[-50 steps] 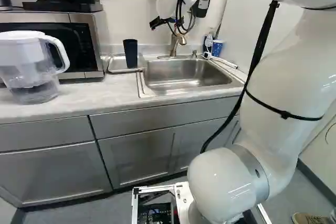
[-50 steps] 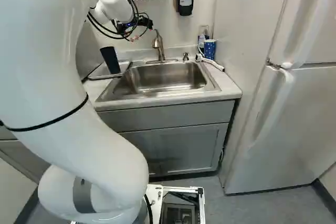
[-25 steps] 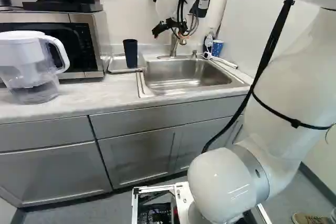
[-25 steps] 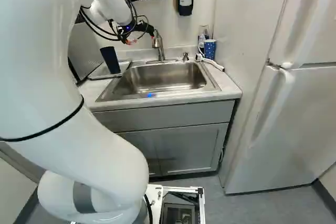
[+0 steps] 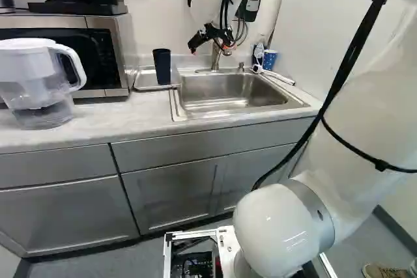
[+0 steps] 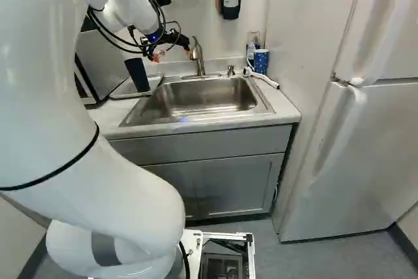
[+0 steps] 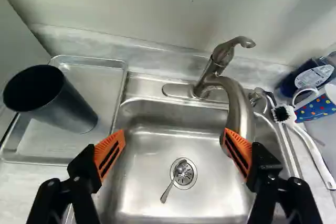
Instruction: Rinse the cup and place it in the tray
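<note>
With twelve o'clock toward the back wall, the gripper (image 6: 175, 55) is above the sink (image 7: 152, 182), its two orange-padded fingers spread wide with nothing held between them. The dark cup (image 7: 68, 106) is at ten o'clock from it, upright in the metal tray (image 7: 100, 82), its long axis vertical and its open mouth pointing up. The tray adjoins the sink's nine o'clock side. The faucet (image 7: 239, 100) rises at one o'clock; one finger overlaps its spout in the wrist view, and I cannot tell whether they touch. A spoon (image 7: 169, 188) lies at the drain, handle toward seven. A brush (image 7: 310, 148) and a dotted blue cup (image 7: 315, 107) are near three.
</note>
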Motion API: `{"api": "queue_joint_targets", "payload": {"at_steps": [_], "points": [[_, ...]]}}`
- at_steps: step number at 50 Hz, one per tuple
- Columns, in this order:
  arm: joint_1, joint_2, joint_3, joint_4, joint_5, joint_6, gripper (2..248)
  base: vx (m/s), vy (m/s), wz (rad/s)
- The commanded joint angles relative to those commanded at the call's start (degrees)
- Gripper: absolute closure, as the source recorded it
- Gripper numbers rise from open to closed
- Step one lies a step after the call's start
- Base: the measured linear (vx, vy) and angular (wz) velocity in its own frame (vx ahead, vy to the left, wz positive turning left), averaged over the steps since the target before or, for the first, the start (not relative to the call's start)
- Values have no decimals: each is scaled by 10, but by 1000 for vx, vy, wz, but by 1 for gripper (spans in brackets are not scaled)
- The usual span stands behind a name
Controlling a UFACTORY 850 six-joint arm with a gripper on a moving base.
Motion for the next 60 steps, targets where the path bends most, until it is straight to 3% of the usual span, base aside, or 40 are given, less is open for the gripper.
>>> {"api": "queue_joint_targets", "payload": {"at_steps": [30, 60], "points": [[4, 43, 40, 0, -11, 0, 3, 0, 0, 0], [-48, 50, 47, 0, -87, 0, 3, 0, 0, 0]]}}
